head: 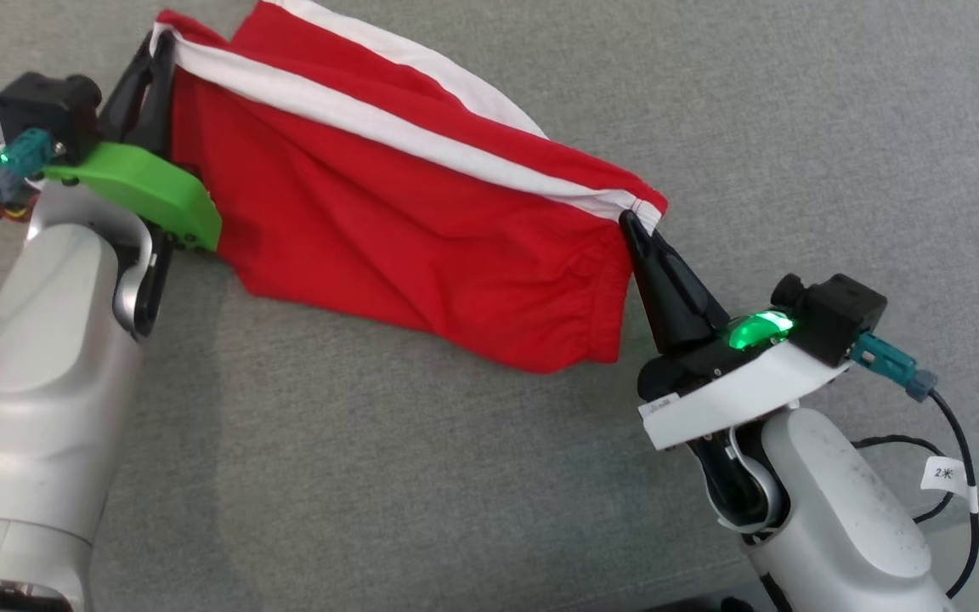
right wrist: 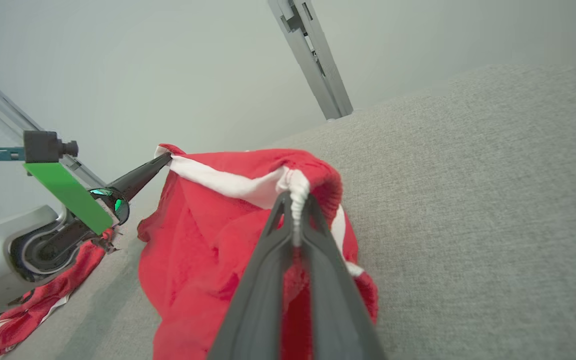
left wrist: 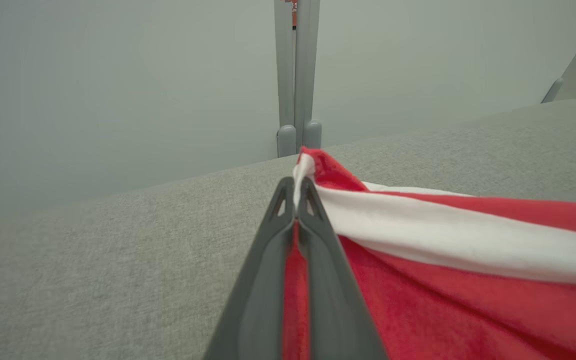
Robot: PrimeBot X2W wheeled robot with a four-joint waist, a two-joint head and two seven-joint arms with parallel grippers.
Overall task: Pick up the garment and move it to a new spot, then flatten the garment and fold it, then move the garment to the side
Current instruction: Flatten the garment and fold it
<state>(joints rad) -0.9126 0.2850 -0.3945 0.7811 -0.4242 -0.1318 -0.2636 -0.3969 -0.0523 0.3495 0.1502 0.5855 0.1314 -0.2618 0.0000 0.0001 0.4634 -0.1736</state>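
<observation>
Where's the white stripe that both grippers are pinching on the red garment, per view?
Head view: the white stripe runs diagonally from upper left to right of centre, between the left gripper and the right gripper.
Left wrist view: the stripe runs from centre to the right edge.
Right wrist view: the stripe sits left of centre, between both grippers.
Shared landmark: the left gripper's tips clamped on the stripe's end.

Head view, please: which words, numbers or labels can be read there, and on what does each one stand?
"2米": on the white tag wrapped round the black cable at the lower right.
Small sticker on the edge of the white plate below the green light: it bears print, too small to read.
Garment: red with a white stripe, no lettering to be seen.
</observation>
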